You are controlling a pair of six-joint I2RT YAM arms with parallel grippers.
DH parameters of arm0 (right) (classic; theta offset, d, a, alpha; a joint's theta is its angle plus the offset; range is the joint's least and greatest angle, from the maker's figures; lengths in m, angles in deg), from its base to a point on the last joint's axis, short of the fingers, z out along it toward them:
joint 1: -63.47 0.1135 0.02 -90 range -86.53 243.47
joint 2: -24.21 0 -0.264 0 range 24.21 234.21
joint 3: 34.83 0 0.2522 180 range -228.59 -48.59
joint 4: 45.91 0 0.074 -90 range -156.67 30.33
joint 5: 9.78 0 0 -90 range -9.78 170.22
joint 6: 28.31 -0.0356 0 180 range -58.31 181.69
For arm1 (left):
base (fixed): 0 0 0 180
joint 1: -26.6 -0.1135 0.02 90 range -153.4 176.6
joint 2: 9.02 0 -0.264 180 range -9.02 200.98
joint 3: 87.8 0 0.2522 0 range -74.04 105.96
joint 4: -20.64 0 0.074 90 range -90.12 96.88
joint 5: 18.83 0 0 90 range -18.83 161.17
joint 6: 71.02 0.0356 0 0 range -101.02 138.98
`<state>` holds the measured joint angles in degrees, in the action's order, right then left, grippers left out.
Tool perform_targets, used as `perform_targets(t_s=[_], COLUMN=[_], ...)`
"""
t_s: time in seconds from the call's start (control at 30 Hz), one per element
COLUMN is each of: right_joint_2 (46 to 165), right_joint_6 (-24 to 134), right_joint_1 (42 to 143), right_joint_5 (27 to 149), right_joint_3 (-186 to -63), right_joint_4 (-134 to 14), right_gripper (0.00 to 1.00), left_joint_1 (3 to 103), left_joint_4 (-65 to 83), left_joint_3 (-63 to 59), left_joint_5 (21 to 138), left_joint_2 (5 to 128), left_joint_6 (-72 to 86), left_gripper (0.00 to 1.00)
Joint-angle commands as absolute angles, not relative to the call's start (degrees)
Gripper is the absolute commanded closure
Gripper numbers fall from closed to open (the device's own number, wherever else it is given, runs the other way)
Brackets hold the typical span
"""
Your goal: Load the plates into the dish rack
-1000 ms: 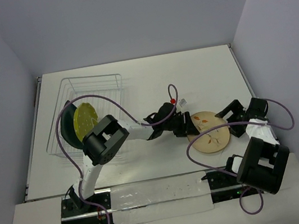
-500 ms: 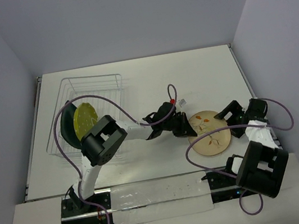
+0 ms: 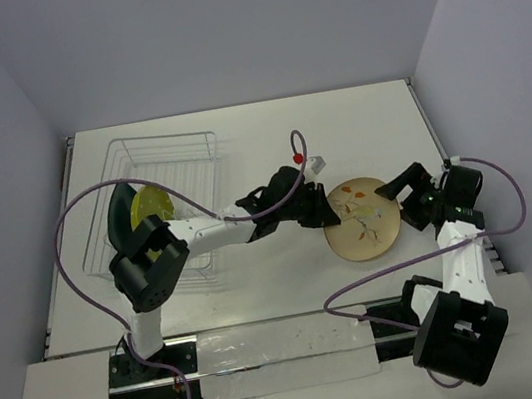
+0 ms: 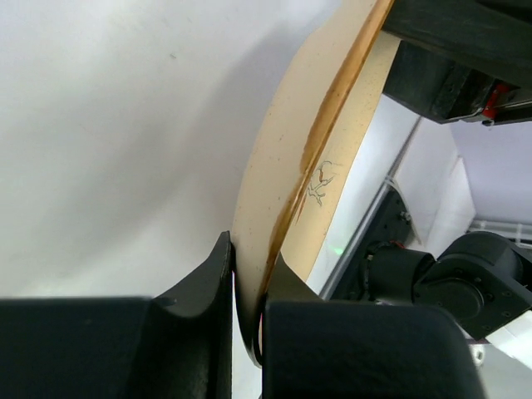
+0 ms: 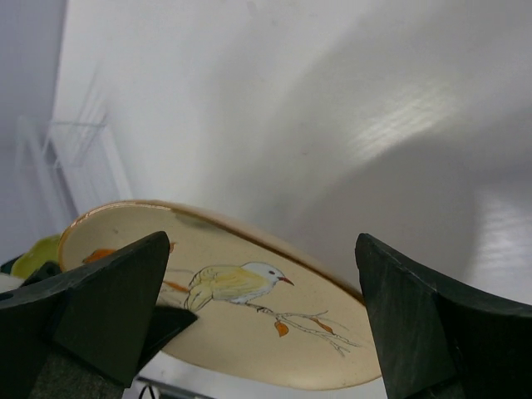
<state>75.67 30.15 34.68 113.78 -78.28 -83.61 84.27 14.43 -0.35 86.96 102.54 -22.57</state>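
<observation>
The cream plate [image 3: 360, 220] is held up off the table, right of centre, its painted face turned up, with the bird and branch readable in the right wrist view. It is round, so it has no long axis. From the left wrist it shows nearly edge-on, a thin curved band running up and to the right. The left gripper [image 3: 323, 213] is clamped on its left rim, one finger on each face. The right gripper [image 3: 400, 203] stands wide open at the opposite rim, its fingers [image 5: 100, 316] apart on either side. The plate's underside does not touch the table. In the dish rack [image 3: 174, 163], at far left, the dark teal plate [image 3: 121, 217] and yellow-green plate [image 3: 153, 209] stand on edge, partly hidden by the left arm [image 3: 151, 273].
</observation>
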Motion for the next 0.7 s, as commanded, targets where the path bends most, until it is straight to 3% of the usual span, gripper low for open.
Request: perform_targets(t_s=[0.0, 0.27, 0.47, 0.67], right_joint_2=[73.84, 67.74, 68.81, 70.35], right_joint_6=[27.85, 31.27, 34.26, 35.53], right_joint_1=[38.53, 40.97, 40.97, 40.97], right_joint_5=[128.48, 118.76, 107.09, 102.9], right_joint_3=[-81.92, -86.01, -89.79, -92.86], right_joint_4=[-76.9, -80.48, -83.36, -83.14], right_gripper=[0.0, 0.0, 0.0, 0.0], left_joint_1=[81.93, 75.07, 70.61, 68.08], left_joint_4=[18.04, 9.82, 4.53, 1.26], left_joint_3=[2.42, 7.59, 9.96, 11.41], left_joint_5=[84.09, 84.54, 81.92, 77.74], left_joint_2=[96.63, 96.72, 93.09, 87.84], left_joint_6=[-19.43, -16.03, -11.92, -8.6], left_gripper=[1.0, 1.0, 1.0, 1.0])
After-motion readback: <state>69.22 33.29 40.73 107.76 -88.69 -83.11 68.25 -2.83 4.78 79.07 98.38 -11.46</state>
